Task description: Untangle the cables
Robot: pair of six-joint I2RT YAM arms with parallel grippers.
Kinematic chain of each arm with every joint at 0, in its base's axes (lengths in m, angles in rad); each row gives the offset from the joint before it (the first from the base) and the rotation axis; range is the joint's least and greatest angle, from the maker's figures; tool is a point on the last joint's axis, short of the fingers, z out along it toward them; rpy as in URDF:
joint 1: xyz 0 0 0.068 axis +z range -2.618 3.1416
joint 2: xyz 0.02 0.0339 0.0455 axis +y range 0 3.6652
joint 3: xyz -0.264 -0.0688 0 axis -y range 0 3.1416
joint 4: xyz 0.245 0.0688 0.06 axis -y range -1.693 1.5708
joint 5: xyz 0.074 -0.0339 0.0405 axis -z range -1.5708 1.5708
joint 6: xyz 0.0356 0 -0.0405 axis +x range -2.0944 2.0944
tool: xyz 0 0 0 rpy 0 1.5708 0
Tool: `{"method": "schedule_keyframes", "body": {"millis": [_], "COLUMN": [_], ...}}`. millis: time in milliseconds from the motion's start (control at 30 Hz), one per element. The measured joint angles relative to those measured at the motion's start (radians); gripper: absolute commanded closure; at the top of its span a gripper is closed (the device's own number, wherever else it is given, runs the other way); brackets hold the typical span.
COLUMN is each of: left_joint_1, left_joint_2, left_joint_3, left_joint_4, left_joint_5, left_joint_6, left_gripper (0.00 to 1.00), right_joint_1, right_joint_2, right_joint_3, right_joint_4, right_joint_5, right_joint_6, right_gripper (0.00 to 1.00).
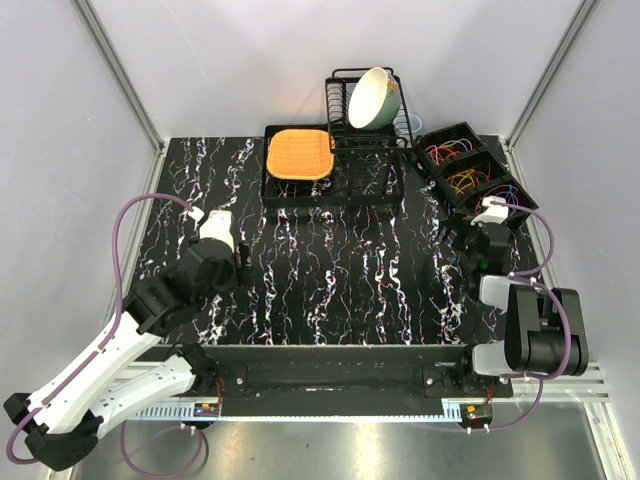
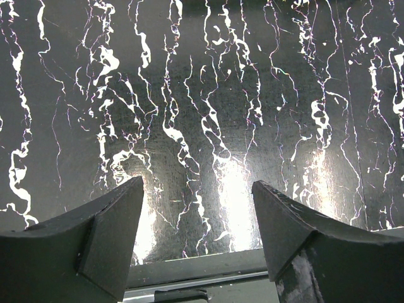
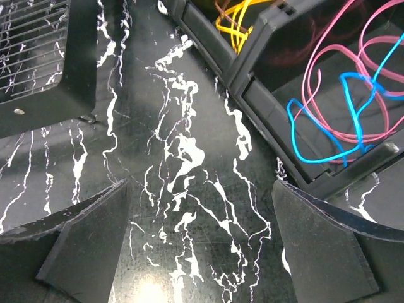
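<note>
Plainly, the left jaws and right jaws both gape wide and empty, cables (image 3: 344, 88) lying in black bins (image 3: 265, 95).

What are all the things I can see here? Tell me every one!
table: one, black with white veins, under everything
tray: one, black, far middle of the table
mat: one, orange, on the tray
dish rack: one, black wire, right of the tray
bowl: one, cream, leaning in the dish rack
bins: three, black, in a row at the far right
dark red cables: tangled, no clear count, far bin
orange-yellow cables: tangled, middle bin
pink and blue cables: tangled, near bin
left arm: one, white and black; left hand open over bare table
right arm: one, white and black; right hand open beside the near bin
</note>
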Motion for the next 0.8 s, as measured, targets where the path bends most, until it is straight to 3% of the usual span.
{"method": "schedule_keyframes", "body": {"millis": [133,267,800], "left_joint_1": [0.0,0.0,0.0], "left_joint_2": [0.0,0.0,-0.008], "left_joint_3": [0.0,0.0,0.0], "left_joint_4": [0.0,0.0,0.001], "left_joint_5": [0.0,0.0,-0.001], "left_joint_6": [0.0,0.0,0.0], "left_gripper": [0.28,0.28,0.28], "right_joint_1": [0.021,0.024,0.026], "right_joint_2": [0.0,0.111,0.148], "right_joint_3": [-0.033,-0.079,-0.068], "right_joint_4": [0.104,0.306,0.309], "right_joint_5": [0.048,0.07,0.041], "right_joint_6": [-0.038,-0.055,-0.099], "right_gripper": [0.0,0.0,0.0]}}
